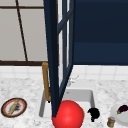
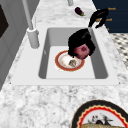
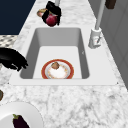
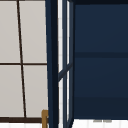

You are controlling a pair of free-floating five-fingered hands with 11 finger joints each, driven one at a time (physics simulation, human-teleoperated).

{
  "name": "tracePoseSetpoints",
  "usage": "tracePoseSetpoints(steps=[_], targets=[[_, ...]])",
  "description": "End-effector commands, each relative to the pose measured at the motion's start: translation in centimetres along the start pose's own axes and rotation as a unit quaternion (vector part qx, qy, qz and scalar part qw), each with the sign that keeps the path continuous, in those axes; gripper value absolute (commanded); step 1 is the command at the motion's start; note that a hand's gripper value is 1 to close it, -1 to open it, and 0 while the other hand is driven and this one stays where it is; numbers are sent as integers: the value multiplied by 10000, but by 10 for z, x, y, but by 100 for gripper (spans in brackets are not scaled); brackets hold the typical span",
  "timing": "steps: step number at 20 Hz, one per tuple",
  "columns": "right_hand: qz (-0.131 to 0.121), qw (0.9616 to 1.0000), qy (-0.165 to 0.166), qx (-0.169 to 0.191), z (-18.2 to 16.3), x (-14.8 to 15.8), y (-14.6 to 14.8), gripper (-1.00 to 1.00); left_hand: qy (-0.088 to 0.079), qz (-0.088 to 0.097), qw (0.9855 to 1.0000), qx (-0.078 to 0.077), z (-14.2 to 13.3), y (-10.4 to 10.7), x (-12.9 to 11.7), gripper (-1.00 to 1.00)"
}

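Note:
My left hand point(image 2: 80, 40) hangs over the sink point(image 2: 100, 67), its fingers curled round a red round thing point(image 2: 82, 51). In the right side view that hand point(image 3: 53, 8) and the red thing point(image 3: 51, 20) sit beyond the basin's far end. In the front view another red thing point(image 1: 68, 115) looms large and low in the middle. Below the held one in the basin lies an orange-rimmed plate point(image 2: 56, 61) point(image 3: 43, 71) with a small brown morsel on it. My right hand point(image 1: 93, 113) point(image 2: 98, 15) point(image 3: 12, 60) hovers at the sink's right edge, fingers relaxed, holding nothing.
An open dark blue glass-paned cabinet door swings out over the sink. The faucet point(image 2: 32, 37) point(image 3: 94, 37) stands at the back. A white plate point(image 3: 15, 107) with an eggplant point(image 1: 123, 108) and a small jar point(image 1: 110, 122) sit right; a patterned plate point(image 1: 5, 107) lies left.

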Motion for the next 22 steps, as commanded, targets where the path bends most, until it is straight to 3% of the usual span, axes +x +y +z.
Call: tracePoseSetpoints(steps=[1, 8, 14, 22], targets=[[0, 10000, 0, 0, 0, 0, 0, 0, -2, 84, 10000, 20, 26, 16, 18, 100], [0, 10000, 0, 0, 0, 0, 0, 0, -5, 86, 10000, 9, 73, 48, 53, 100], [0, 10000, 0, 0, 0, 0, 0, 0, 24, 110, 9999, 8, 109, 62, 84, 100], [0, 10000, 0, 0, 0, 0, 0, 0, 43, 35, 9999, 110, 162, 46, 124, 100]])
